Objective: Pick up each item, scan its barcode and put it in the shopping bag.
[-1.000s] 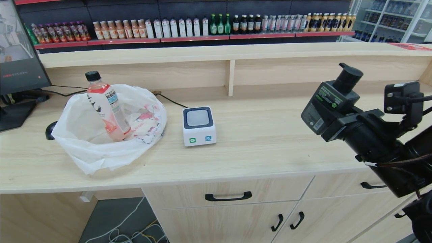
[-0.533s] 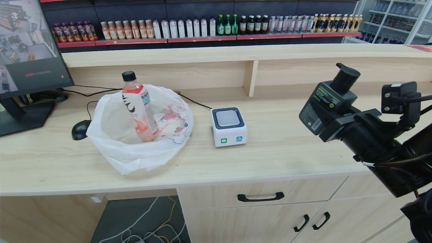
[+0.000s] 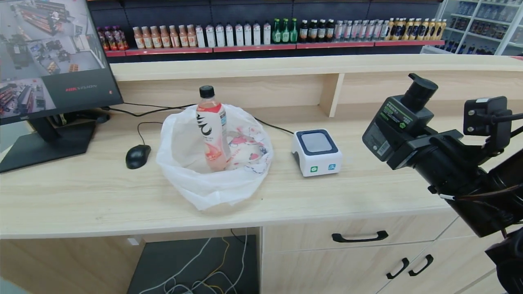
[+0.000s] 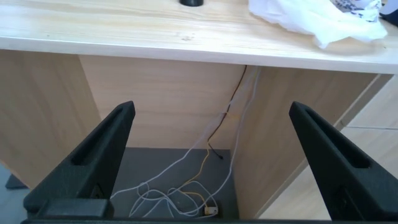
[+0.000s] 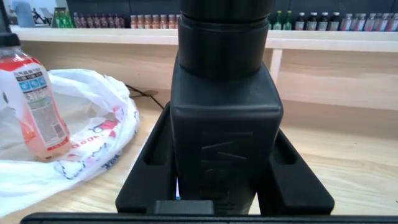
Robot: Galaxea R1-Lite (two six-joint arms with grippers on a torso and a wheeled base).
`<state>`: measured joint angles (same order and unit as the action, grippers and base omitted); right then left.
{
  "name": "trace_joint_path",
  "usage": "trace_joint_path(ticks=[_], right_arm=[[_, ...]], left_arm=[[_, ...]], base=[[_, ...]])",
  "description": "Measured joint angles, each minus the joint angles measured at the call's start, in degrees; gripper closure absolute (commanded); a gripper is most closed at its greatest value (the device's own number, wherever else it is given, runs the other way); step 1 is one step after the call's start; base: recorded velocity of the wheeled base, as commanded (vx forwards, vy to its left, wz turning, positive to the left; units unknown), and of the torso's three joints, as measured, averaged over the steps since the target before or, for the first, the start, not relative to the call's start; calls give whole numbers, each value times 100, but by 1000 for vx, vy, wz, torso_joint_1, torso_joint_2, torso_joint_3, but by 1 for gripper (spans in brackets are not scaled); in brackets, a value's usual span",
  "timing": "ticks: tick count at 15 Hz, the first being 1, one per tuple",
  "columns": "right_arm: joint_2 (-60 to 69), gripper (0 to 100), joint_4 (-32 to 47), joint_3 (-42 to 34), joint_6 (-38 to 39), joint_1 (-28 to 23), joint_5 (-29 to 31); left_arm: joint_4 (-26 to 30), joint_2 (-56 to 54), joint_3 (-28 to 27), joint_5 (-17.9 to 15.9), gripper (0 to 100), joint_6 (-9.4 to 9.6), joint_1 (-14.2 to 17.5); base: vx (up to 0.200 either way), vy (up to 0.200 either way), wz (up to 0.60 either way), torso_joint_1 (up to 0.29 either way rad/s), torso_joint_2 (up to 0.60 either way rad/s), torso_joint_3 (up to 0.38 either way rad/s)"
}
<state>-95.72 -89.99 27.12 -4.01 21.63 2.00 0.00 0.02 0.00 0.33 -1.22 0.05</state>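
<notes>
At the head view's right edge, the right gripper is clamping a black, green-labelled bottle, hiding its base; the left gripper is gaping wide.

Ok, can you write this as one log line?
right gripper: shut on black square bottle | left gripper: open | pink drink bottle: in white plastic shopping bag

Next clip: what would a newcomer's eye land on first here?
The black bottle clamped in the right tool, held up near the right end of the counter. Then the pink drink bottle standing in the white shopping bag mid-counter, with the small white scanner just to the bag's right.
</notes>
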Motion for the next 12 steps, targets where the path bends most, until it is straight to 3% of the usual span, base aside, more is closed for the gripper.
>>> trace_joint_path(ticks=[2,12], right_arm=[[0,100,0,40,65,15,0],[13,100,-4,-65,-28,61,10]], left_arm=[[2,0,0,-1,0,5,2],[0,0,0,-1,0,27,5]], base=[[0,200,0,5,2,7],[0,0,0,0,0,0]])
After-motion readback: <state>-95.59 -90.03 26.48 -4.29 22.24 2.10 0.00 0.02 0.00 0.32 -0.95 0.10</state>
